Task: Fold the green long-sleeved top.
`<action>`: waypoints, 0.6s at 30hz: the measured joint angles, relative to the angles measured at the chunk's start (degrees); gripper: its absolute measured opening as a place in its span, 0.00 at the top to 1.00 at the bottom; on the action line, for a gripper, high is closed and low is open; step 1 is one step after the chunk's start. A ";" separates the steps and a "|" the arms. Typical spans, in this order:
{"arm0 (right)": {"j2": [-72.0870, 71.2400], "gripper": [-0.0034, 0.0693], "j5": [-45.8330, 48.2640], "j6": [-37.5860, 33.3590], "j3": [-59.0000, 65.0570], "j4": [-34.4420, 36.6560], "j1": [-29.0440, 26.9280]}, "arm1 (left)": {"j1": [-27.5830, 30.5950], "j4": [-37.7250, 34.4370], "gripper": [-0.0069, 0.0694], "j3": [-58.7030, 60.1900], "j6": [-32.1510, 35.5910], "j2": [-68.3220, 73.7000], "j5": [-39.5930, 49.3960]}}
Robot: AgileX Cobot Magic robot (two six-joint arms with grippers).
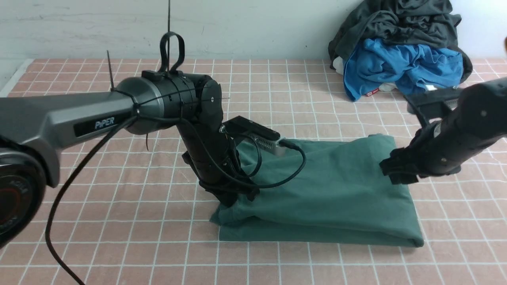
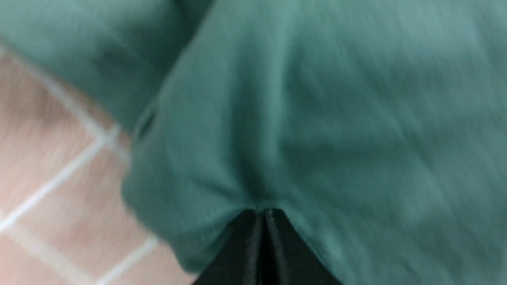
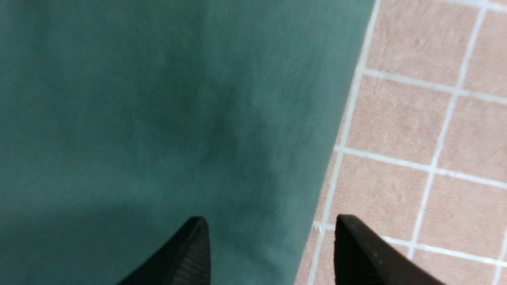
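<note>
Lower left of the front view, the left claw [image 1: 231, 198] is shut at the near-left corner of the green long-sleeved top [image 1: 332, 190], already a layered rectangle mid-worktop [image 1: 119, 221]; the right claw [image 3: 269, 245], spread, straddles its right edge, folding seemingly unfinished.

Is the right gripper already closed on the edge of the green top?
No, the right gripper stands open, one finger over the green top, the other over the tiled cloth.
</note>
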 joint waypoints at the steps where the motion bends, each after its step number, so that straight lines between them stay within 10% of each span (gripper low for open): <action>1: -1.54 0.41 0.35 0.00 0.00 0.00 0.00 | 0.00 0.42 0.92 0.06 0.00 -2.10 0.64; 18: -50.31 0.44 -0.09 -1.52 8.87 3.30 0.00 | 0.00 3.93 0.92 27.57 -2.25 -54.12 3.01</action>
